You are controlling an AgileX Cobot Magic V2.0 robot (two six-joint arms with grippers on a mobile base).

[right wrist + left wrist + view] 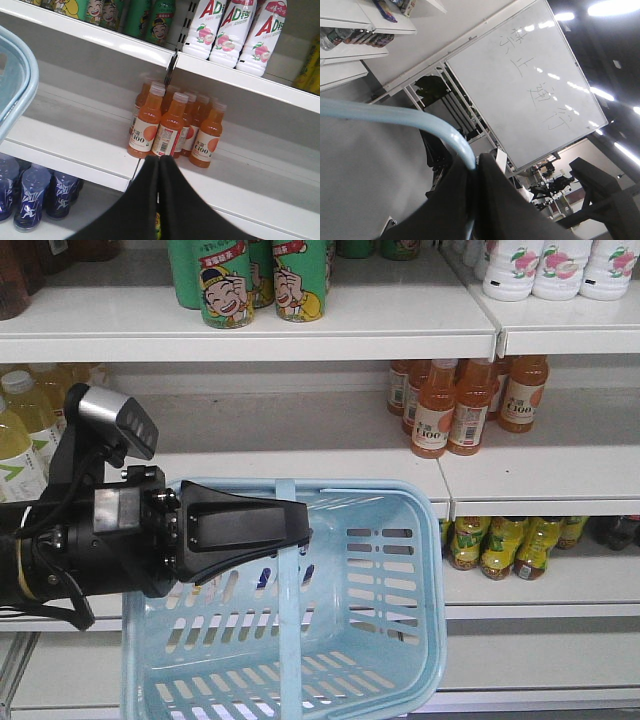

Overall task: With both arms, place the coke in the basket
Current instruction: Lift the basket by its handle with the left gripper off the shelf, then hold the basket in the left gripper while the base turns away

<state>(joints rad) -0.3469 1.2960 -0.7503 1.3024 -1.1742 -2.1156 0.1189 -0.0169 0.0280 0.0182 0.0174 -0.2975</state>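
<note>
My left gripper [303, 532] is shut on the handle [288, 570] of a light blue plastic basket [385, 580] and holds it up in front of the shelves. In the left wrist view the fingers [479, 164] pinch the pale blue handle [395, 116]. My right gripper [159, 158] is shut and empty, pointing at the shelf of orange juice bottles [172, 125]; it does not show in the front view. The basket's rim shows at the left of the right wrist view [22, 82]. I cannot pick out a coke for certain; dark bottles [615, 530] stand at the far right of the lower shelf.
White shelves [300, 335] hold green cartoon cans [225, 285], white AD bottles [222, 30], orange juice bottles [460, 405], yellow-green bottles [500, 545], pale yellow bottles [25, 430] and blue bottles [30, 192]. A whiteboard [530, 80] shows in the left wrist view.
</note>
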